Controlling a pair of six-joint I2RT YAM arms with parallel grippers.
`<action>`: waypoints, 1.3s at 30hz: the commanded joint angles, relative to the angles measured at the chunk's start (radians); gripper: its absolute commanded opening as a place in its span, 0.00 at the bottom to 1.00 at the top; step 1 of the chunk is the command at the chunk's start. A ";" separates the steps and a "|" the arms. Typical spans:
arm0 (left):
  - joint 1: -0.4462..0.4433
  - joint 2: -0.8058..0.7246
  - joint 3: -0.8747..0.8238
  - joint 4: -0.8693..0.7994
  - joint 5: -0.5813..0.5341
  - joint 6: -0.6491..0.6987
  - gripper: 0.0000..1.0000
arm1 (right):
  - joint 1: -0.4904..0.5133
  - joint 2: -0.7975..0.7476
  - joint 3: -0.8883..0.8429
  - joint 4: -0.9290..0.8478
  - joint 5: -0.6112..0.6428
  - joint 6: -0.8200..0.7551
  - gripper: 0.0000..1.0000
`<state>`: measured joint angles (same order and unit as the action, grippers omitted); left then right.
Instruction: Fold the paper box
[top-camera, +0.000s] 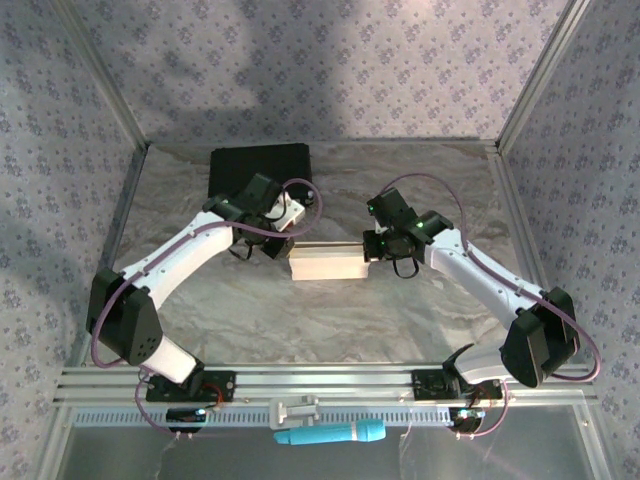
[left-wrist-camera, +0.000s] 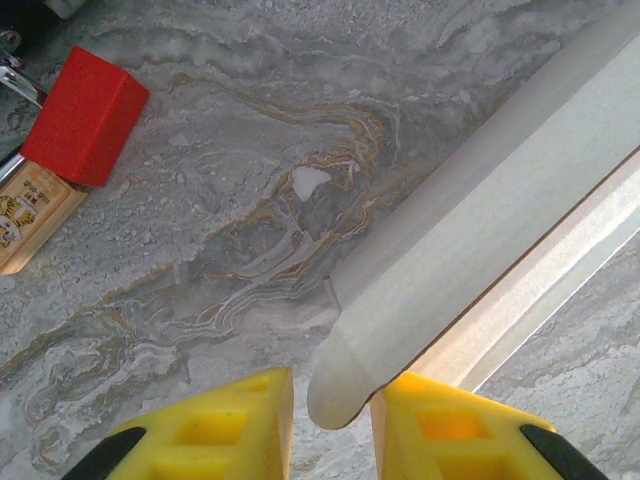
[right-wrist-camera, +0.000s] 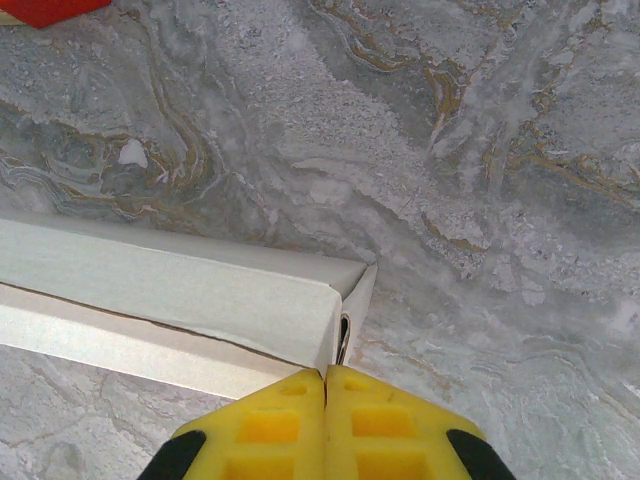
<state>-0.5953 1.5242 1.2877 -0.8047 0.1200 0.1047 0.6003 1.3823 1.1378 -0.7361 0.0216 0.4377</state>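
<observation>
The paper box (top-camera: 325, 265) lay mid-bench (top-camera: 400, 320) between the two pincers. The left pincer (left-wrist-camera: 332, 388) was released, with a rounded flap corner between its fingers. The right pincer (right-wrist-camera: 326, 374) was clenched at the box's right end. Print on the wooden piece (left-wrist-camera: 30, 215) beside a red block (left-wrist-camera: 85, 115) was unreadable.

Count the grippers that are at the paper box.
2. The left gripper straddles the left end of the paper box; the right gripper is shut at its right end.

Overhead overview, wrist views share paper box (top-camera: 327, 266)
</observation>
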 joint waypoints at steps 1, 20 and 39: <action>0.009 0.001 0.042 -0.004 0.021 0.014 0.27 | -0.002 0.015 0.004 -0.026 -0.012 0.006 0.00; -0.003 0.016 0.051 -0.030 0.052 -0.036 0.05 | 0.000 0.022 0.014 -0.023 -0.003 0.014 0.00; -0.015 0.053 0.096 -0.120 0.167 -0.412 0.00 | 0.030 0.044 0.018 -0.015 0.022 0.042 0.00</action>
<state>-0.5976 1.5600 1.3518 -0.8986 0.2111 -0.2169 0.6113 1.4055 1.1492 -0.7292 0.0566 0.4614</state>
